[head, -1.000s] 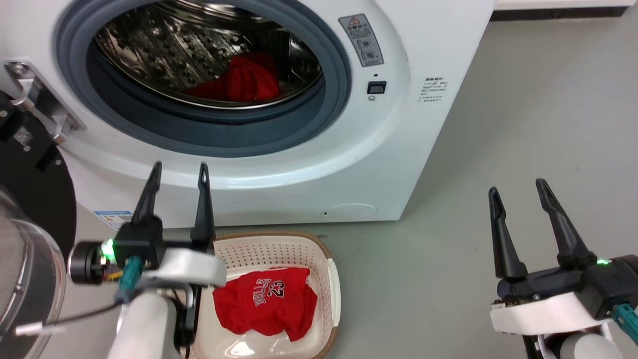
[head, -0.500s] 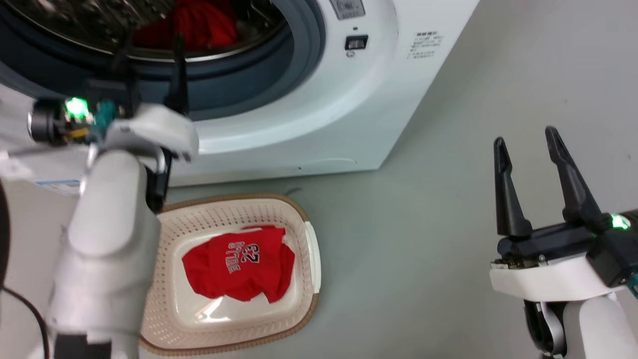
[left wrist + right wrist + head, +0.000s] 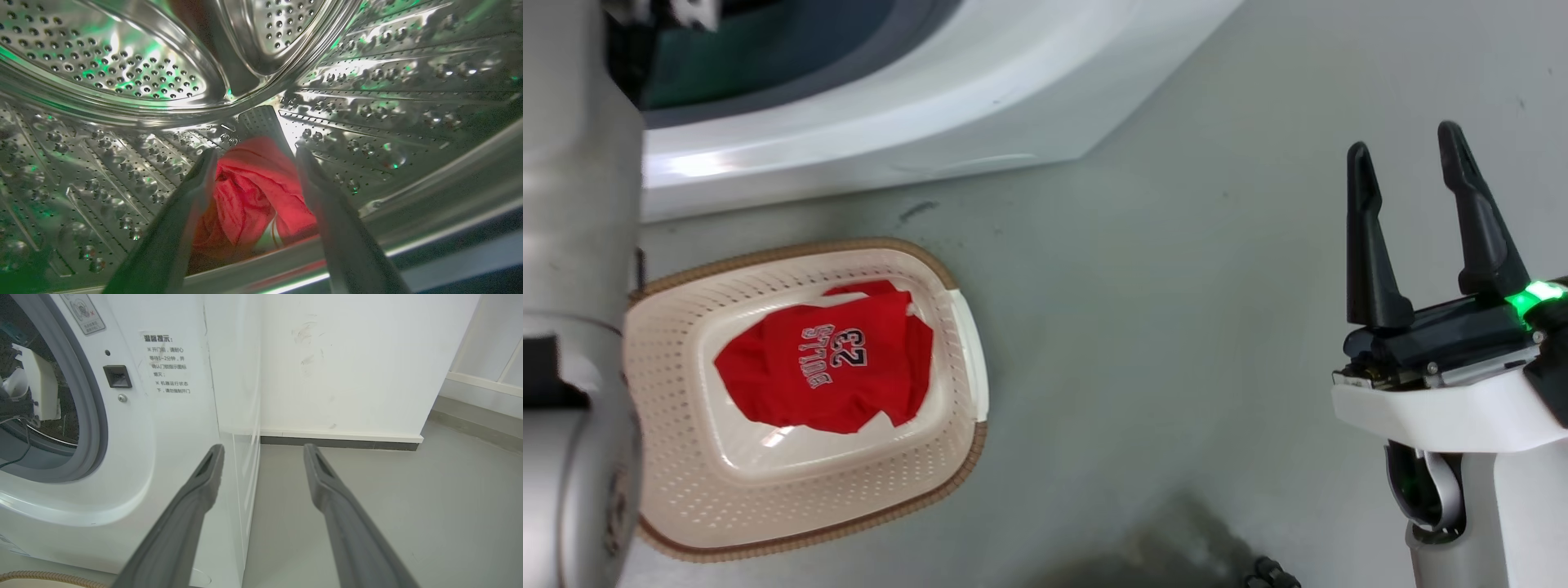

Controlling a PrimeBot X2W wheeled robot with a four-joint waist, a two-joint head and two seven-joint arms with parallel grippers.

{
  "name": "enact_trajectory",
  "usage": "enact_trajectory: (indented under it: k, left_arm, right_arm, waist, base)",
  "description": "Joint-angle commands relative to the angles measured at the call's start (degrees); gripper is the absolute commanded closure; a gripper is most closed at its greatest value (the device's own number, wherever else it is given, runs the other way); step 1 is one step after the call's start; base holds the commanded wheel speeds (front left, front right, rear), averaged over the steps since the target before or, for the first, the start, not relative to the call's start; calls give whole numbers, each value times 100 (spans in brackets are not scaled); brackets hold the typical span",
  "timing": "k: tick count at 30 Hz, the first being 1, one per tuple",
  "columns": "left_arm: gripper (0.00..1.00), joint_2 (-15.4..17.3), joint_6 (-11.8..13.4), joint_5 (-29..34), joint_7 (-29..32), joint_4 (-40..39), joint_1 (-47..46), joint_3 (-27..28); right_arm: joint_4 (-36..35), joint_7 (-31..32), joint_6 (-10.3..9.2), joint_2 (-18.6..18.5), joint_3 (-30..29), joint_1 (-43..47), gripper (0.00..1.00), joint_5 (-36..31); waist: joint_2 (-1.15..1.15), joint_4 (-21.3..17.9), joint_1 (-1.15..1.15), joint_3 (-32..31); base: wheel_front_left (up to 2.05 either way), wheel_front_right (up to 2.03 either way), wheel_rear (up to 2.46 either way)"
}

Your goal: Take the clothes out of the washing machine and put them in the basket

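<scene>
A red jersey [image 3: 829, 371] lettered 23 lies in the cream basket [image 3: 968, 384] on the floor before the white washing machine [image 3: 890, 122]. My pale left forearm [image 3: 572, 245] reaches up into the machine. Inside the steel drum [image 3: 122, 73], my left gripper [image 3: 256, 152] is open, its fingers spread either side of a crumpled red garment [image 3: 253, 192] lying just ahead on the drum floor. Over bare floor to the machine's right, my right gripper [image 3: 1405, 140] stands open and holds nothing. The right wrist view shows the same gripper [image 3: 263, 448] facing the machine's corner [image 3: 229, 416].
A grey rubber seal [image 3: 92, 416] rings the machine's opening, with my left arm's white wrist [image 3: 36, 388] inside it. A white wall with a dark skirting [image 3: 339, 442] stands behind. Grey floor [image 3: 1160, 327] spreads to the right of the basket. The basket's brown rim [image 3: 41, 575] shows low left.
The head camera has tilted down, so the drum has left its view. My left gripper has gone from the machine's front into the drum. The right gripper stays open.
</scene>
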Motion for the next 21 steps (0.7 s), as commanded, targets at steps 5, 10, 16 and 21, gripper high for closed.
enact_trajectory:
  k: [5, 10, 16, 21]
  left_arm:
    - [0, 160, -131, -77, 762, 515, -940, -110]
    - [0, 185, -176, -167, 1509, 876, -1533, -263]
    - [0, 281, -178, -323, 2602, 1246, -2131, -470]
    - [0, 416, -180, -392, 3207, 1357, -2389, -580]
  right_arm:
    - [-117, -12, -4, 8, 11, -211, 0, 145]
    - [-168, -12, -4, 7, 45, -287, 0, 246]
    - [-209, -12, -4, 7, 64, -315, 0, 364]
    - [-248, -12, -4, 6, 43, -318, 0, 430]
  waist:
    - [0, -371, -2, 558]
    - [0, -462, -2, 762]
    - [0, -581, -2, 1002]
    - [0, -649, -2, 1138]
  base:
    - [0, 0, 0]
    - [0, 0, 0]
    - [0, 0, 0]
    - [0, 0, 0]
